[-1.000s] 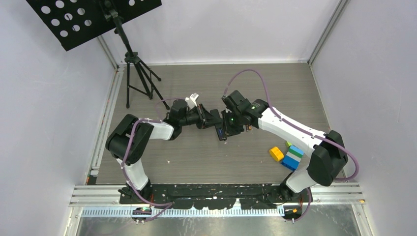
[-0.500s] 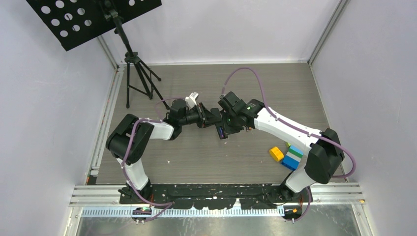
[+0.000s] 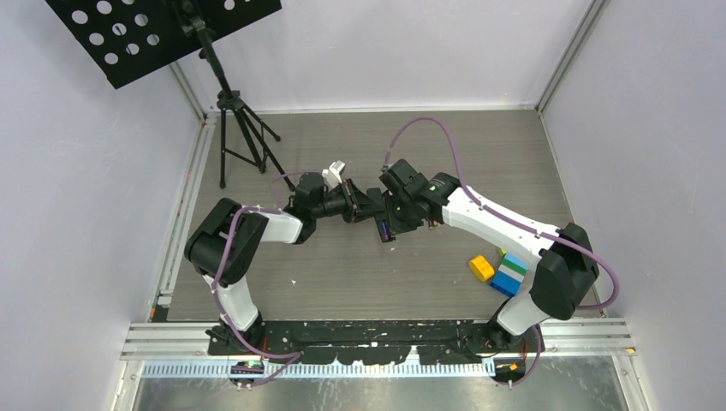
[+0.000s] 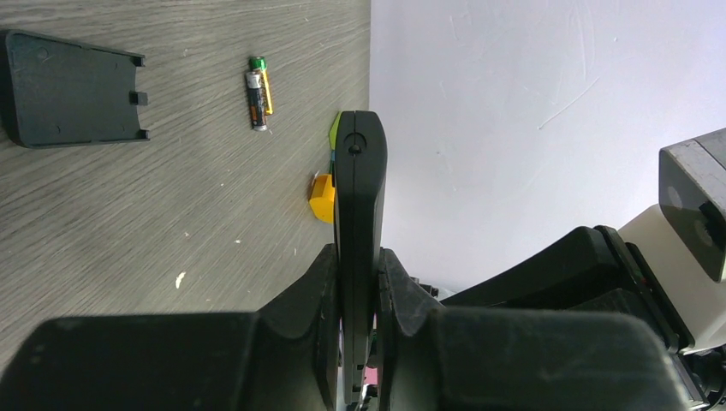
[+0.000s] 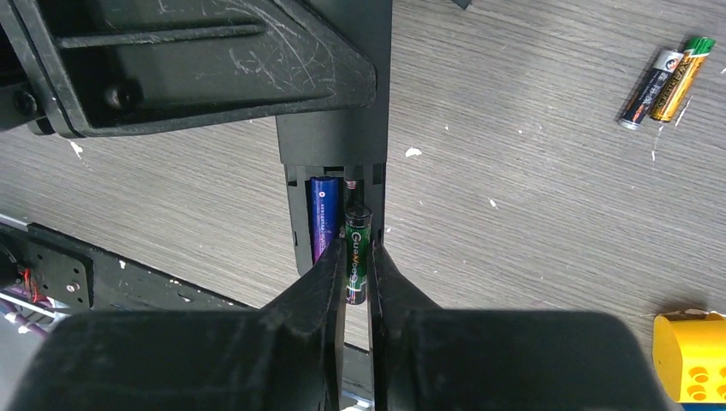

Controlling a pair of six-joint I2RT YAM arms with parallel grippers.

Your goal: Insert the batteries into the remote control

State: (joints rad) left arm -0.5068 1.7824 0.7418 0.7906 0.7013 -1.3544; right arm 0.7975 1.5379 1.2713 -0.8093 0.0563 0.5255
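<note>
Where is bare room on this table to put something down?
Bare table lies between centre and near edge, and in the far right corner. Crowded: that centre, where the left gripper holds the remote control and the right gripper the green battery; toy blocks at near right.

The right end effector [image 3: 389,228], with the dark green battery [image 5: 357,257] between its fingers, still sits at almost the same place on the remote control [image 5: 332,150] as a second ago. Behind it, the arm's elbow [image 3: 561,287] leans further left, and the purple cable [image 3: 424,122] arches a little higher.
</note>
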